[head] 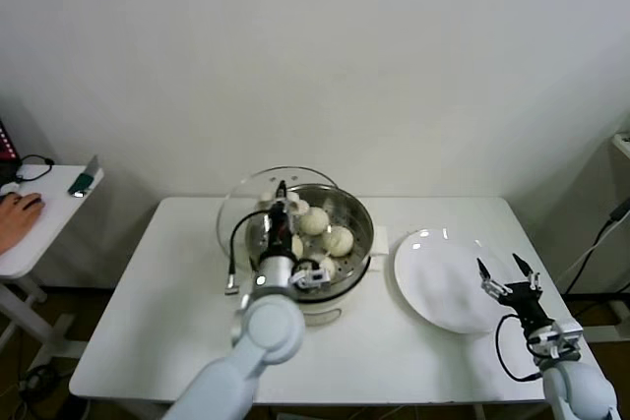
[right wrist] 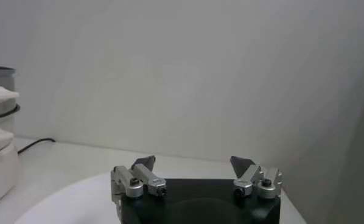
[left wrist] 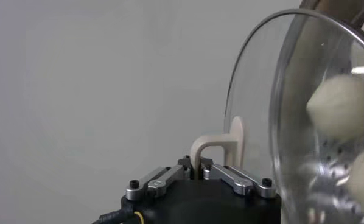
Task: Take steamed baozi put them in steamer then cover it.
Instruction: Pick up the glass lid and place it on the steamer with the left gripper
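The cover (head: 258, 206), tilted on edge, sits at the steamer's (head: 356, 206) nine o'clock side; our left gripper (left wrist: 200, 172) is clamped tight on its white handle (left wrist: 218, 146). Baozi (head: 338, 239) lie inside the steamer. At three o'clock, our right gripper (head: 508, 275) hovers spread wide, holding nothing, over the white plate (head: 433, 282).

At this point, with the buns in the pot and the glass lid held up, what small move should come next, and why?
Probably tilt the cover flat and lower it onto the steamer. The left hand is shut on the lid's white handle, holding the lid tilted over the pot's far-left rim, and the baozi already sit on the tray. The right hand waits open over the white plate.
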Tool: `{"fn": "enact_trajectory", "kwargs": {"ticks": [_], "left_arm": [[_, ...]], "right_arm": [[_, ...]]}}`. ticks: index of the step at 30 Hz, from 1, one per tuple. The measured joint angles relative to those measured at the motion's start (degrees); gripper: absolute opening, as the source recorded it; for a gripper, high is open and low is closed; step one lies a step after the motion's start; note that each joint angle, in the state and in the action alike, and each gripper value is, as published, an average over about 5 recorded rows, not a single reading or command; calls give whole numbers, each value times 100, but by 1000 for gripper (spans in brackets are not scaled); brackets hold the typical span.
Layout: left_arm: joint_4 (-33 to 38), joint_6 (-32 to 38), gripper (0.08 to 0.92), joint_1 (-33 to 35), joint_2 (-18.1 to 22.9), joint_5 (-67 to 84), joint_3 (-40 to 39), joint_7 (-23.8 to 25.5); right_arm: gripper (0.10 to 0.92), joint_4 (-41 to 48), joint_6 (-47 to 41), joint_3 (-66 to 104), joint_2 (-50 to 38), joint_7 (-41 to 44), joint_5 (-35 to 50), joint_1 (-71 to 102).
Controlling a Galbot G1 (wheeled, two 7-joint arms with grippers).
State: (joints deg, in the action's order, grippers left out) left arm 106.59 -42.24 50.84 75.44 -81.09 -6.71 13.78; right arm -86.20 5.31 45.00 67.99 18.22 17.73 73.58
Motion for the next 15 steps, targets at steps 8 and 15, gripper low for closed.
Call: {"fn": "enact_trajectory", "kwargs": {"ticks": [8, 15], "left_arm": [[-408, 3, 152, -191, 389, -74, -328, 57], [-644, 3, 152, -197, 598, -116, -390, 63]], "right_arm": [[823, 50, 18, 88, 34, 13, -46, 4], [823, 102, 55, 164, 61, 60, -81, 18]]}}
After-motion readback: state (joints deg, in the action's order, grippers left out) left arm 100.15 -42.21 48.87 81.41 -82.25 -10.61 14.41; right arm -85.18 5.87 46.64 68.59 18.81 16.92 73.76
